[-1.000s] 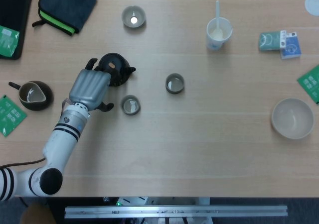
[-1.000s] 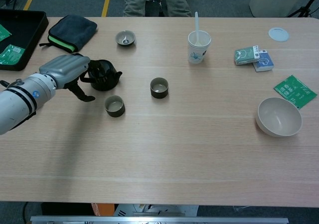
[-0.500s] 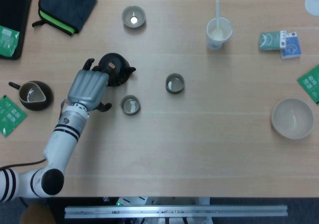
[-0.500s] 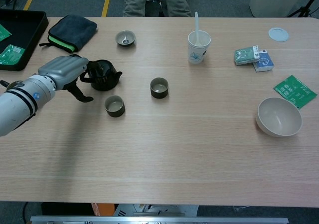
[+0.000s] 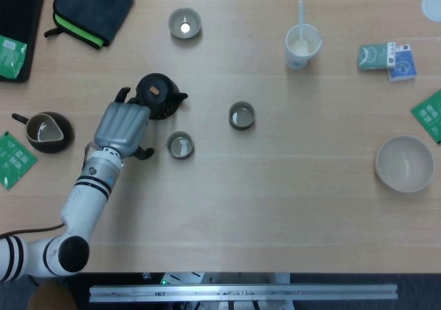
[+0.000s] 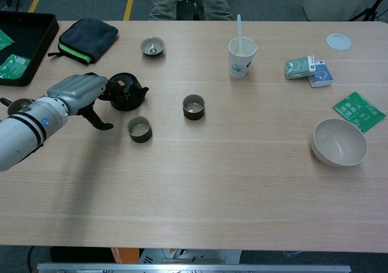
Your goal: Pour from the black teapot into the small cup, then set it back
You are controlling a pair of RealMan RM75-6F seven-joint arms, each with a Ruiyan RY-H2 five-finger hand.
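My left hand (image 5: 122, 125) sits just left of the teapot (image 5: 157, 96), fingertips at its handle side; can't tell if they grip it or only touch. Thumb sticks out below, apart from the rest. Teapot stands upright on the table (image 5: 275, 200), spout to the right. Small cup (image 5: 180, 145) is just below-right of the teapot, a 2nd cup (image 5: 241, 116) further right of it. Paper cup (image 5: 302, 46) w/ spoon stands well up-right of the teapot. Right hand isn't visible.

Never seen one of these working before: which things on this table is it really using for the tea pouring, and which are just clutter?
In use: black teapot; small cup; left hand.

Lying about: second cup; white bowl; paper cup; dark cloth; green packets.
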